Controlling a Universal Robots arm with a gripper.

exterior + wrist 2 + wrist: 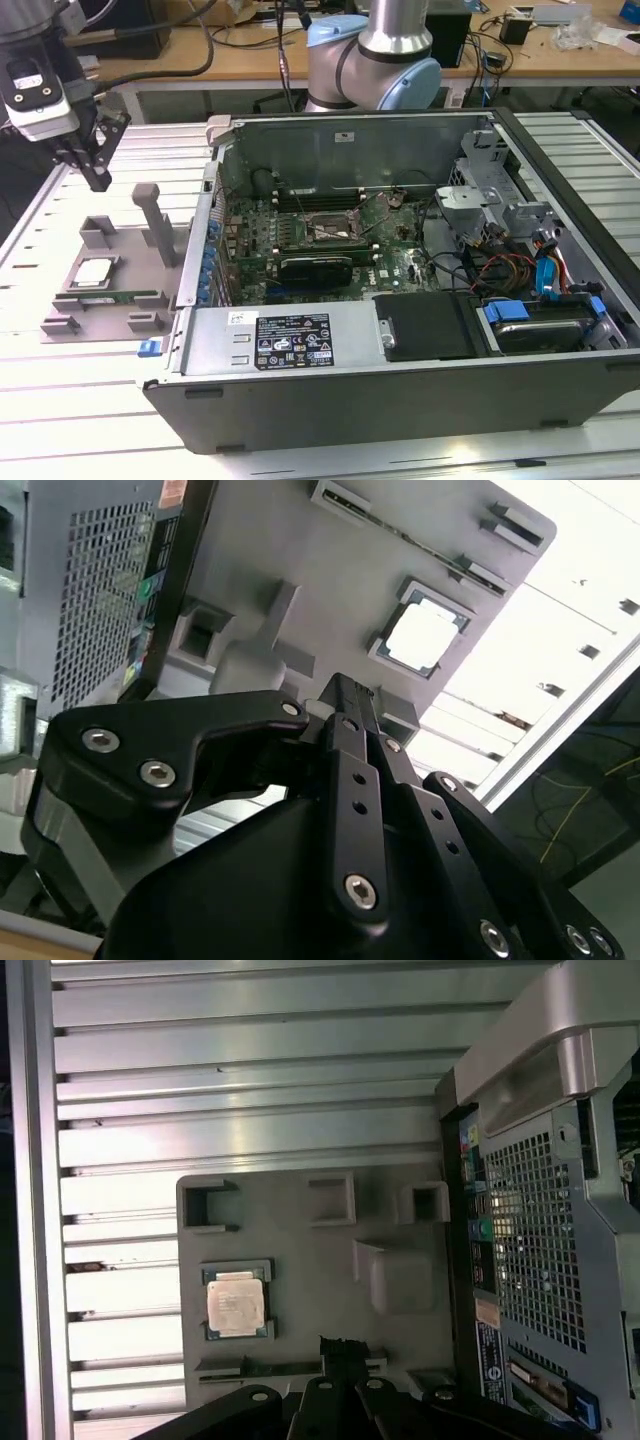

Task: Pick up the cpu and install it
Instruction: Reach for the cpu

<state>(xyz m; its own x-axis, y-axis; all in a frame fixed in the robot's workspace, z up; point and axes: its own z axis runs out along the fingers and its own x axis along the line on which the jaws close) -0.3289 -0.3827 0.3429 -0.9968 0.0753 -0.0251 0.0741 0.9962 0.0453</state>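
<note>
Pick-up is not yet begun. The gripper [97, 178] hangs at upper left, fingers pressed together and empty. The cpu [93, 272] lies in its grey holder [135, 270] at lower left. Grasping it likely needs them spread.

Print on the cpu [236, 1308] (tiny) blurs unreadable.
</note>
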